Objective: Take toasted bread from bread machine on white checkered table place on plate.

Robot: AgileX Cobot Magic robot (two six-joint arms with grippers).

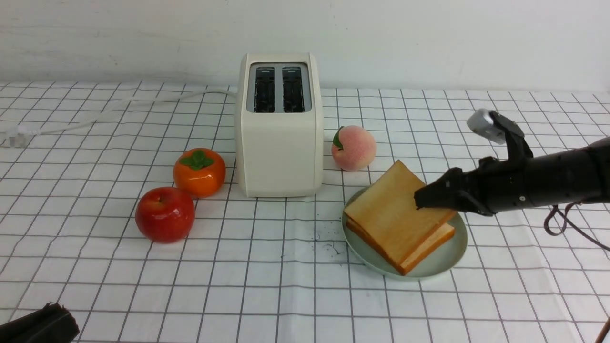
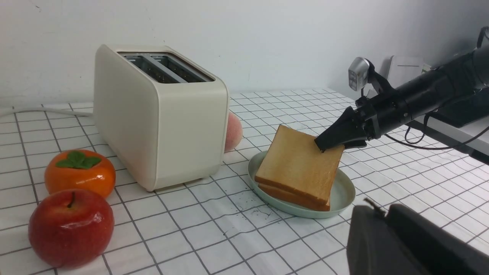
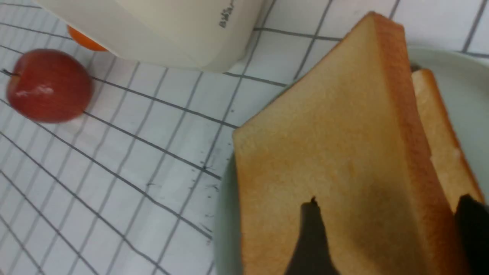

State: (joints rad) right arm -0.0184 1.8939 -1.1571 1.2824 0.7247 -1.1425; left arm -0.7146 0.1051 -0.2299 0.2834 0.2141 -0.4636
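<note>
With the left pincer [image 1: 40, 326] parked at the near tabletop [image 1: 267, 295] edge, its opening not discernible, withdraw the right pincer [image 3: 389, 196], spread wide and gripping nothing, straight back without dragging the toasted bread [image 1: 386, 214] stacked askew on the plate [image 1: 448, 259].

Robot lab test bench, not a kitchen: checkered cloth [image 1: 267, 286] w/ bare white wall [image 1: 429, 38], toaster [image 1: 279, 143] unplugged, robot arm [image 1: 548, 183].

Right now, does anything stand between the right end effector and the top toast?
Nothing visible does. The right end effector is at the top toast, straddling its edge, over the plate.
</note>
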